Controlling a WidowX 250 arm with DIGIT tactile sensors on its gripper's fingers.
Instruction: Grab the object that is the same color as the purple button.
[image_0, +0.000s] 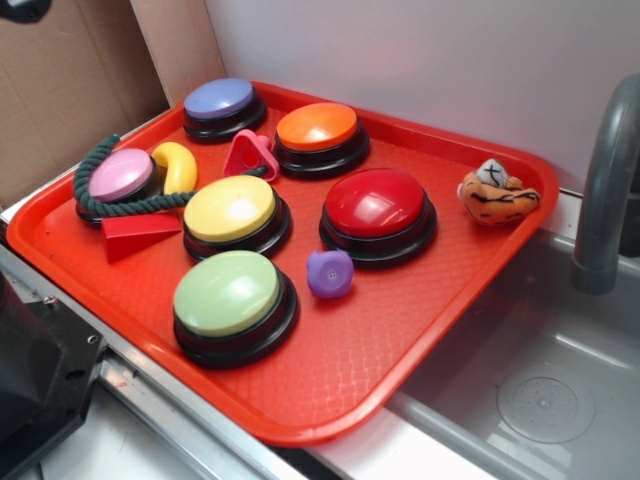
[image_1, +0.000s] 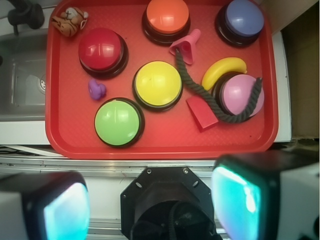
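Note:
The small purple toy (image_0: 329, 273) lies on the red tray (image_0: 440, 330) between the red and green buttons; in the wrist view it (image_1: 97, 89) is at the left. The purple dome button (image_0: 220, 103) stands at the tray's far corner, top right in the wrist view (image_1: 241, 19). My gripper (image_1: 150, 205) is open and empty, its cyan pads (image_1: 67, 212) wide apart. It hangs high over the black robot base (image_1: 170, 200), short of the tray's near edge and far from the toy. The gripper does not show clearly in the exterior view.
The tray also holds orange (image_0: 318, 128), red (image_0: 377, 205), yellow (image_0: 231, 210), green (image_0: 230, 295) and pink (image_0: 122, 174) buttons, a dark rope (image_1: 200, 90), a banana (image_0: 180, 165), a red wedge (image_0: 135, 236), a pink cone piece (image_0: 250, 152) and a tiger plush (image_0: 495, 192). A sink (image_0: 540, 390) and faucet (image_0: 605, 180) are beside it.

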